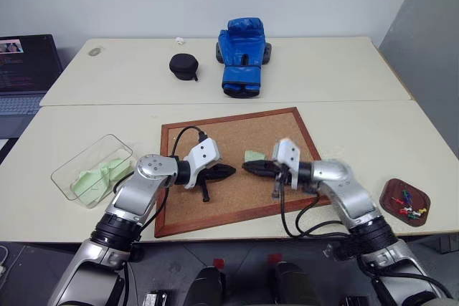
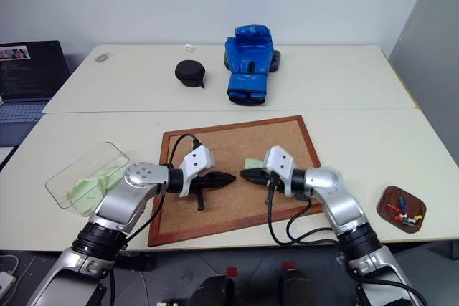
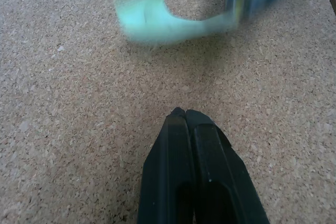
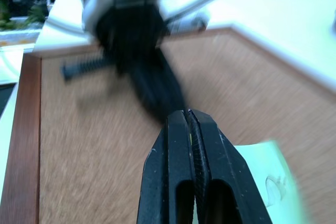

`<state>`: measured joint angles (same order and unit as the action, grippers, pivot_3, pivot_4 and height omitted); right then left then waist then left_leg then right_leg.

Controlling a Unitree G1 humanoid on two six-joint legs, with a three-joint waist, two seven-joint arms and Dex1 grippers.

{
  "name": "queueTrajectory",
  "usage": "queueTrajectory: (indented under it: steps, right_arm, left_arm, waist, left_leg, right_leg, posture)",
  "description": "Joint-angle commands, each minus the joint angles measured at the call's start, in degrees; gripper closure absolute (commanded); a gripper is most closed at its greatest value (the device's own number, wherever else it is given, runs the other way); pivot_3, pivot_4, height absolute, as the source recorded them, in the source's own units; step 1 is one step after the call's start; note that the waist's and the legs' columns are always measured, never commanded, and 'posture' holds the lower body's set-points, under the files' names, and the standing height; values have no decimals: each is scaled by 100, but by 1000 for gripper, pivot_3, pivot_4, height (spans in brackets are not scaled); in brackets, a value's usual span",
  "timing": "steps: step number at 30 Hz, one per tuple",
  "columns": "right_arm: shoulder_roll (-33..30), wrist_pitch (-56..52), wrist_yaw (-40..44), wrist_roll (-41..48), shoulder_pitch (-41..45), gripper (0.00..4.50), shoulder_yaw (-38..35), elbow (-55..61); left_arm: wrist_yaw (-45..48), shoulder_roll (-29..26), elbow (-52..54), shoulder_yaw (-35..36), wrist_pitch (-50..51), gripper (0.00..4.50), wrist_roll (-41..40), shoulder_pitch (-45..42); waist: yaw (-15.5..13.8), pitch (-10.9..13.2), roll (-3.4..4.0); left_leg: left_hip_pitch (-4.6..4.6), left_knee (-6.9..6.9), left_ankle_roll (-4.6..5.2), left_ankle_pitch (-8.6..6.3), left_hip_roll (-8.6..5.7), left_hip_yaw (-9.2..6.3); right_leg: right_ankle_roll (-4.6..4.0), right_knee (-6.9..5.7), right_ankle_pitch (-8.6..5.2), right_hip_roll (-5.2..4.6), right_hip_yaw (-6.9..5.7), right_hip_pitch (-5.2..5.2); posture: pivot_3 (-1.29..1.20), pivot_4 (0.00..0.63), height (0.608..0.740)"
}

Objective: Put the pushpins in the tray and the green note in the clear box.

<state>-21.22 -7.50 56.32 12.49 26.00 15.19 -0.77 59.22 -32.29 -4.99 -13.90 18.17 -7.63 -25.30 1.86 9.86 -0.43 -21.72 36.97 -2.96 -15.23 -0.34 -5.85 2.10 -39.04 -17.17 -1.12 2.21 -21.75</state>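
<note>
In the left eye view, nearest the camera at the bottom of the frame, the two arms reach inward over the corkboard (image 1: 237,134), which lies tilted at the centre of the near table (image 1: 358,141). The left gripper (image 1: 228,171) points right with its black fingers pressed together and nothing between them. The right gripper (image 1: 248,167) points left toward it, its tips nearly meeting the other's; its fingers are also pressed together, and the green note (image 1: 254,156) sits right at them, a pale patch against the cork just above the tips. At the left edge of the frame stands the clear box (image 1: 79,166) with a crumpled pale-green wad (image 1: 97,179) inside. At the lower right, well apart from the board, the tray (image 1: 394,193) holds the pushpins (image 1: 410,206) in red, green, yellow and white. On the far table sit a blue boxing glove (image 1: 242,56) and a small black case (image 1: 183,66); at the far left, beyond the tables' edge, is a laptop (image 1: 25,69).

In the left wrist view, the closed left fingertips (image 3: 185,129) rise over bare cork. At the top of the frame the note curls upward, one end running into the blurred right gripper.

In the right wrist view, the right fingers (image 4: 178,145) are clamped tight, and the note spreads from their side into the lower right corner. Whether its edge is truly pinched I cannot tell. Beyond, the left gripper is a dark blur.
</note>
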Motion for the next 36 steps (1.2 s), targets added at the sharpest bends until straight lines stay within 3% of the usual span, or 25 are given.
queueTrajectory:
  steps: [1, 6, 13, 22, 28, 36]
  right_arm:
    - [-32, -222, 36, 150, 61, 4494, -57, 431]
    - [-163, -192, 105, 51, 175, 4494, -62, 540]
    - [-546, 64, 341, -55, 358, 4500, -88, 680]
    - [-481, -422, 17, 163, 597, 4500, -434, 523]
    - [-490, -531, -33, 165, 687, 4500, -512, 512]
    - [-485, -753, -58, 331, 807, 4500, -599, 688]
  left_arm:
    - [-54, -24, -78, -31, 22, 4500, 101, 75]
    - [-154, 191, 18, 434, 662, 4500, -486, -95]
    - [-333, 320, 325, 1767, 3239, 3194, -2363, -702]
    - [-546, 322, 784, 2228, 3953, 1471, -3187, -685]
    - [-554, 384, 1317, 2102, 4009, 404, -3521, -471]
    - [-418, 185, 1119, 1859, 3544, 404, -3273, -298]
  waist:
    - [2, 0, 0]
    - [1, 0, 0]
    - [11, 13, -20]
    - [31, 15, -22]
    - [16, 15, -22]
    - [13, 15, -22]
  left_leg:
    - [0, 0, 0, 0, 0, 1]
    - [0, 1, 0, 0, -1, 2]
    - [-23, 3, 0, 0, 0, -7]
    - [-24, 3, -3, 1, 3, -3]
    - [-24, 1, -5, 2, 3, 0]
    - [-22, 2, -4, 1, 3, 3]
  right_leg:
    - [0, 0, 0, 0, 0, 0]
    - [0, 0, 0, 0, 2, 0]
    - [0, -3, 0, 4, -8, -22]
    - [0, -3, 0, -6, 0, -25]
    - [-1, 0, 0, -8, 3, -26]
    - [-1, -2, 0, -8, 5, -26]
  posture:
    - [0, 150, 740]
    - [0, 150, 740]
    - [0, 150, 740]
    - [0, 150, 740]
    - [0, 150, 740]
    - [0, 150, 740]
